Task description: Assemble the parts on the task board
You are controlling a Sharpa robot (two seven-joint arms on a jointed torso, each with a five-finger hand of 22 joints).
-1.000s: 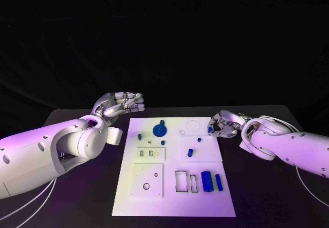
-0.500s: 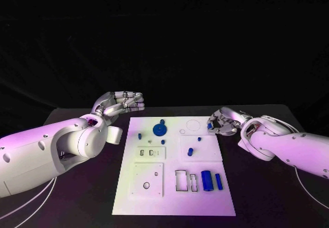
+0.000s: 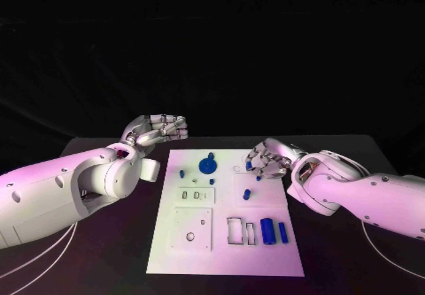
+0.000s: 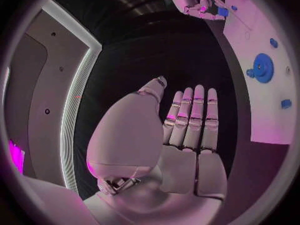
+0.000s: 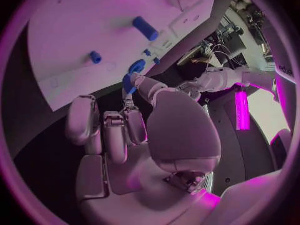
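Note:
The white task board [image 3: 222, 246] lies in the middle of the black table. On it sit a blue gear [image 3: 207, 165], small blue pegs [image 3: 247, 195] and two blue cylinders [image 3: 268, 232] near the front right. My right hand [image 3: 268, 158] hovers over the board's far right corner and pinches a small blue part [image 5: 132, 76] between thumb and a finger; the same part [image 4: 222, 11] shows in the left wrist view. My left hand [image 3: 159, 130] is raised beyond the board's far left corner, its fingers [image 4: 194, 117] straight and side by side, holding nothing.
Rectangular slots [image 3: 239, 232] and a recessed plate with a round hole [image 3: 190, 236] mark the board's front half. A round recess [image 3: 241, 169] lies just under my right hand. Bare black table [image 3: 354, 258] flanks the board on both sides.
My right hand has moved leftward with the blue part, from beside the board's right edge to over its far right corner. My left hand has stayed raised in about the same place.

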